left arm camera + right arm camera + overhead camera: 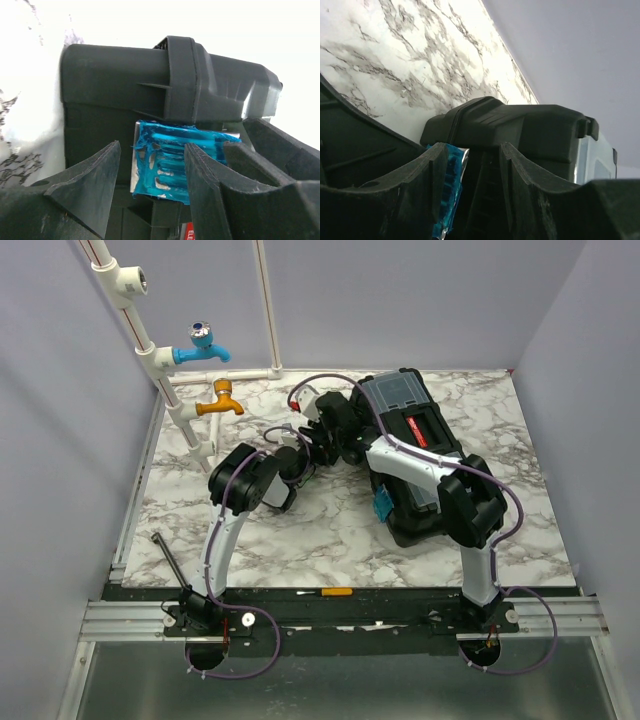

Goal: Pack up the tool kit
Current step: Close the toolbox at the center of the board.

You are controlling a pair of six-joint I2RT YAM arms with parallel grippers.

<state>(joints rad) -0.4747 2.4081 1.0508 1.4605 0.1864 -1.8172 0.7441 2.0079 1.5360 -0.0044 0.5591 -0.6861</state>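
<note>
The left gripper (152, 150) is half open. Its two dark fingers (90, 185) stand well apart, and the teal latch (165, 160) shows in the gap just beyond the tips. I cannot tell whether either finger touches the latch. Behind the latch rises the black wall of the toolbox (150, 85), which fills the view ahead of this gripper. Another dark part crowds in on its right side.

The right gripper (472, 147) is also parted, with a narrower gap. Only the ribbed black face of the toolbox lies between its fingertips (530, 190). A strip of the teal latch peeks out beside and behind its left finger. Just ahead is the moulded black end of the box, with a clear lid (592, 155) showing further right. The marble table (420, 60) stretches away above and to the left.

From above, both grippers meet at the toolbox's left long side. The box lies on the table, and the right arm reaches across it over the red-black handle (425, 430). A second teal latch (383, 503) sits nearer the arm bases on that same side. An orange-handled screwdriver (325, 592) lies on the dark rail between the bases. Far to the left, a blue tap (205, 345) and an orange tap (222, 400) stand on white pipes (155, 360).
</note>
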